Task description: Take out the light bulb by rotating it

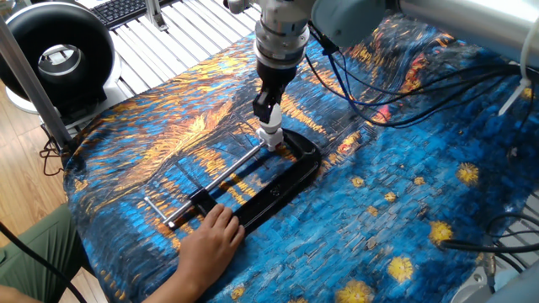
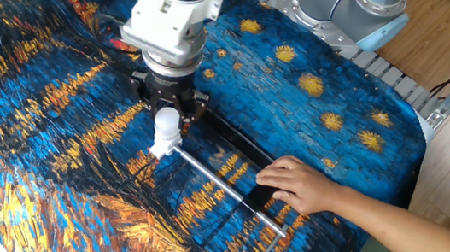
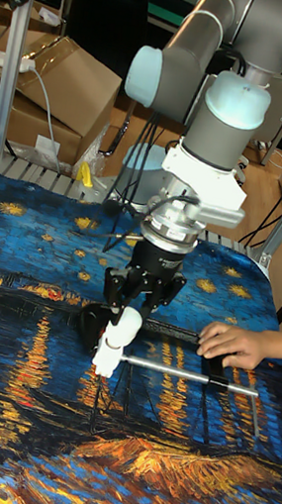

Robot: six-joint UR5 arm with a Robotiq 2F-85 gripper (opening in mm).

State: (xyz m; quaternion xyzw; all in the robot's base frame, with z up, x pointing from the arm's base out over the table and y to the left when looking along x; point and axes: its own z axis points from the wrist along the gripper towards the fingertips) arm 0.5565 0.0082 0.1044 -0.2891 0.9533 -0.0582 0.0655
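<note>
The light bulb [image 1: 269, 128] [image 2: 166, 122] [image 3: 123, 324] stands upright, its base in a small white socket [image 1: 274, 141] [image 2: 161, 146] [image 3: 106, 355]. The socket is pinched at the end of a black bar clamp [image 1: 280, 188] [image 2: 232, 135] lying on the blue and orange cloth. My gripper [image 1: 269, 118] [image 2: 167, 112] [image 3: 130, 309] points straight down over the bulb, with its dark fingers shut on the globe from both sides. A person's hand [image 1: 207, 244] [image 2: 299, 187] [image 3: 233, 342] presses on the clamp's other end.
The clamp's steel rod [image 1: 226, 173] [image 2: 226, 186] runs from the socket toward the hand. Cables [image 1: 404, 93] trail behind my arm. A black ring-shaped device [image 1: 59, 57] stands at the table's far left corner. My arm's base [image 2: 351, 8] sits at the table edge.
</note>
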